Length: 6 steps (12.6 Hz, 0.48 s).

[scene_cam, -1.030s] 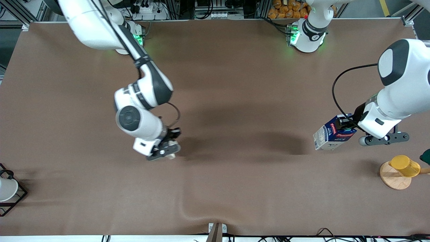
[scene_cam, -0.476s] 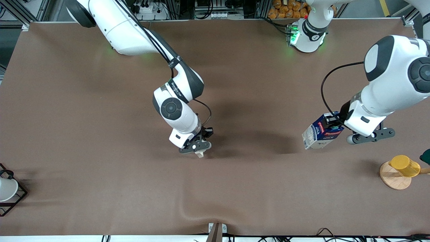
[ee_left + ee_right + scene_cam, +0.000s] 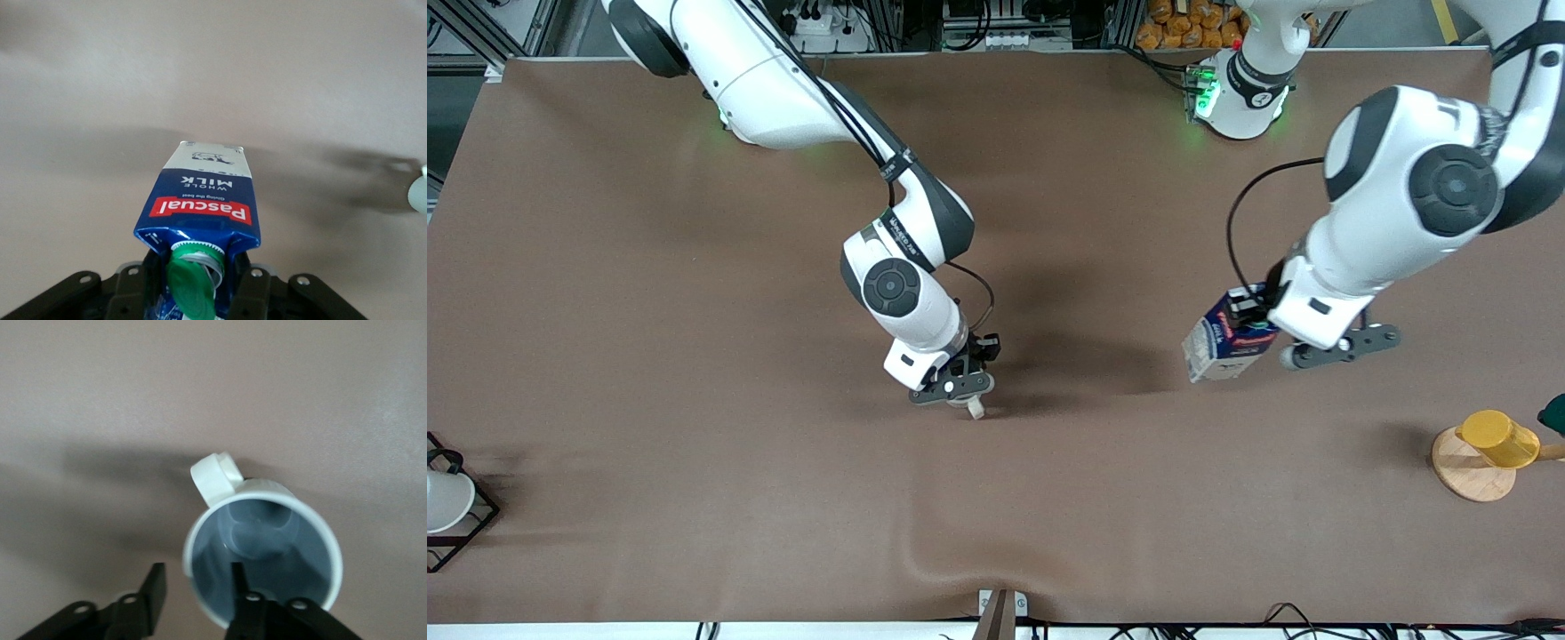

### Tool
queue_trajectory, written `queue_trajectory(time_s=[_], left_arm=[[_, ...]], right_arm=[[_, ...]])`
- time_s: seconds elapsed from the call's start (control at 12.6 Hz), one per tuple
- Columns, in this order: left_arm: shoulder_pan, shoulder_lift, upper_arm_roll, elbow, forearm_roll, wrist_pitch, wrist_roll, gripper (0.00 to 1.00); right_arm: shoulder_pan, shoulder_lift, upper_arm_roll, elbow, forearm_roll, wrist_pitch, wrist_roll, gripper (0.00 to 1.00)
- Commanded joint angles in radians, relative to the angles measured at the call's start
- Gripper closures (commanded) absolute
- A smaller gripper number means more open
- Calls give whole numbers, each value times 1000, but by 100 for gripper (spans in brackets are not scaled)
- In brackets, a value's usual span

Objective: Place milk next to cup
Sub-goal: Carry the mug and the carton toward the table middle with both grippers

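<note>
The milk, a dark blue carton with a green cap and red label, hangs tilted in my left gripper, which is shut on its top over the table toward the left arm's end. In the left wrist view the milk fills the middle, with the left gripper clamped beside the cap. The cup, off-white with a grey inside, stands on the table near the middle under my right gripper. In the right wrist view the right gripper is open, one finger inside the cup and one outside its wall.
A yellow cup hangs on a round-based wooden mug stand at the left arm's end. A white cup in a black wire frame is at the right arm's end. The brown cloth has a ridge near the front edge.
The right arm carried the cup toward the table's middle and slowed there. The left arm carried the milk from the left arm's end toward the cup.
</note>
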<state>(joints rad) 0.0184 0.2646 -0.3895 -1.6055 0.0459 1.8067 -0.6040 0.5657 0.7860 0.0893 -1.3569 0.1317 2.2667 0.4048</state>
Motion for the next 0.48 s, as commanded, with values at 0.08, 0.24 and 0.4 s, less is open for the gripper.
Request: queue_trajectory(time_s=[0.08,0.24,0.4], left_arm=[[-119,25,0,16,14,-42,-147,61],[-181,31,0,16,9,-44,-171,61],[-242,57,0,21,6,-43,-229,61]], right_arm=[[-27,-19,-11,28,16,-22,22,0],[-78,-83,-10,25,16,-117,20,0],[-176,-148,-10,22,14,-257,8,0]])
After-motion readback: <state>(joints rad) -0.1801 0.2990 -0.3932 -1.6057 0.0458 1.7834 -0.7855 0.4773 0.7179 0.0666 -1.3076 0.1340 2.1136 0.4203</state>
